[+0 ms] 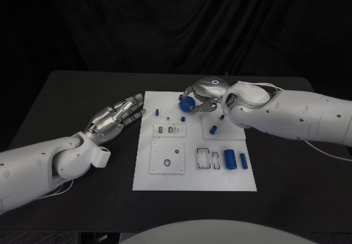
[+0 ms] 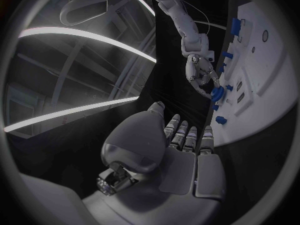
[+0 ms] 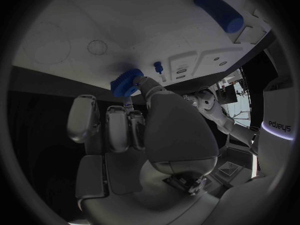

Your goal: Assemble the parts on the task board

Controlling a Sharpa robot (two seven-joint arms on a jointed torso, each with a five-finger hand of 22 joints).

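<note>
Head view: right hand (image 1: 207, 94) fingers clamped on blue gear (image 1: 187, 103); left hand (image 1: 117, 118) flat, fingers apart.

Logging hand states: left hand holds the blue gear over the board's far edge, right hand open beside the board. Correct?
Hands are swapped. The right hand holds the blue gear over the far edge of the board; the left hand lies open beside the board, holding nothing. The head view shows this, and the right wrist view shows the gear at its fingertips.
</note>
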